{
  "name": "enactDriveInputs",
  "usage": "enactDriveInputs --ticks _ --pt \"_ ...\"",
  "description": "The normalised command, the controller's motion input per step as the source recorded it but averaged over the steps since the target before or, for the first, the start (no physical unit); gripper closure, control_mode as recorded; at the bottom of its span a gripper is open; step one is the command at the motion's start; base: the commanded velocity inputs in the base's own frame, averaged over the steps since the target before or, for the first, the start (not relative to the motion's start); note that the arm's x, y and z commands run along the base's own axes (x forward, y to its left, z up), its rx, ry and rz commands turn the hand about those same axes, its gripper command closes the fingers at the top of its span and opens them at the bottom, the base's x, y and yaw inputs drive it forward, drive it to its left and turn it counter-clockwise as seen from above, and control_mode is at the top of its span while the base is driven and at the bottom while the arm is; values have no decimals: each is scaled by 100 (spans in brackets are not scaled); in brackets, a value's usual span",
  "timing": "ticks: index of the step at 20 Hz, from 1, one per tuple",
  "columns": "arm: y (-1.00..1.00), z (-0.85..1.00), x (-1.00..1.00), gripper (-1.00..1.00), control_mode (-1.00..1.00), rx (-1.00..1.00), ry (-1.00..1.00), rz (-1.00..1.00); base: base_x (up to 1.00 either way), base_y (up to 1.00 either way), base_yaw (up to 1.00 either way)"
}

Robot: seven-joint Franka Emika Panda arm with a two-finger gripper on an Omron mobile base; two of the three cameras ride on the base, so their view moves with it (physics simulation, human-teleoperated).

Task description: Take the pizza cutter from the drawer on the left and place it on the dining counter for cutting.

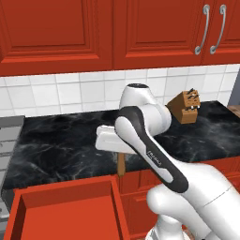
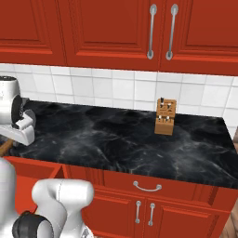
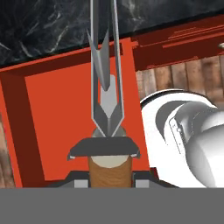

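- In the hand view I see the gripper [image 3: 110,153] clenched on the pizza cutter [image 3: 106,94]. Its brown wooden handle sits between the jaws, and the grey metal wheel and fork stick out past them.
- Past the jaws in that view is the open drawer [image 3: 61,105], plain red inside, with a wood floor beside it.
- The left base view shows the cutter's brown handle [image 1: 121,165] hanging under the white hand, just above the counter's front edge, with the drawer [image 1: 65,211] open below.
- The right base view shows a knife block [image 2: 165,117] on the black marble counter [image 2: 121,139], well away from the jaws.
- Behind are pale tiles and red cupboards [image 2: 116,28].
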Motion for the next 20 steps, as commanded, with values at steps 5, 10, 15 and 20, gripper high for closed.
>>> enactDriveInputs --ticks 5,10,15,20 --pt "-100 8 0 100 -100 0 -6 0 0 0 0" --pt "-100 11 -9 100 -100 0 -8 13 0 0 0" --pt "-95 19 -1 100 -100 0 -3 24 0 0 0" --pt "-57 10 2 100 -100 0 0 26 0 0 0"
